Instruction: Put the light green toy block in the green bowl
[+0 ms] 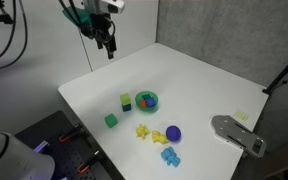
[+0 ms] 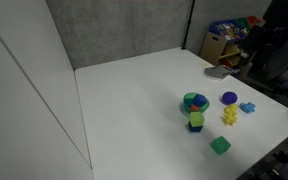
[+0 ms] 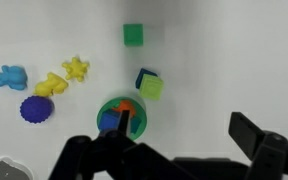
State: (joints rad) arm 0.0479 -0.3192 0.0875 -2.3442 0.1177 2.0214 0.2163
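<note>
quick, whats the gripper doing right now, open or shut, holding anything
Gripper: open, jaws spread apart in the wrist view, holding nothing.

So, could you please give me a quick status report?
Gripper open, empty, high above the table. Light green toy block on another block beside green bowl, not in it. Small blue block right under it.
</note>
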